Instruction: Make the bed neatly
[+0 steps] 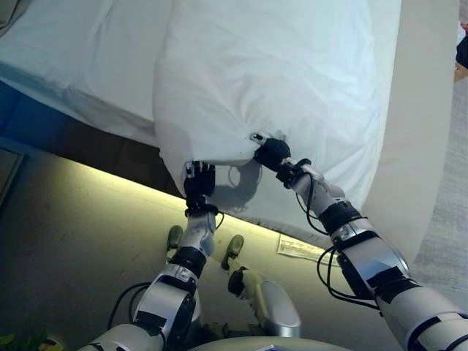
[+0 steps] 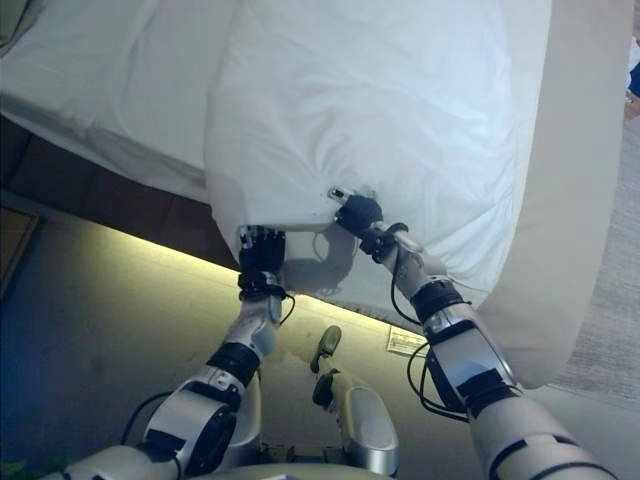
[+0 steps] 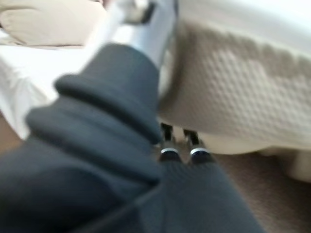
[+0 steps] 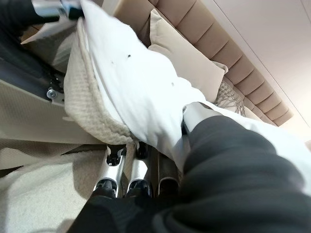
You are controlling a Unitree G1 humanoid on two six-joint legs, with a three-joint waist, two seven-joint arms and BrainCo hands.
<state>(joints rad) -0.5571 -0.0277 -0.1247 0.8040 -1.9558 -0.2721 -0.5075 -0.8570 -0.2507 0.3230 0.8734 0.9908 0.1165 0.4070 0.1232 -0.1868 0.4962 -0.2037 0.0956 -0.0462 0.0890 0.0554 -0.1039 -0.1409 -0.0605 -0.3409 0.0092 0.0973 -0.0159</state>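
The white duvet (image 1: 270,80) is held by its near edge, which hangs over the side of the bed above the floor (image 1: 66,227). At the lower corner of this edge the left hand (image 1: 199,178) is seen; its fingers are hidden under the cloth, so it cannot be told if they are closed. Just beside it, the right hand (image 1: 270,152) is closed on the edge, with the cloth pinched between thumb and fingers. Farther away, the white sheet (image 1: 80,51) is spread, and beige pillows (image 4: 187,60) are leaned on the headboard (image 4: 233,63).
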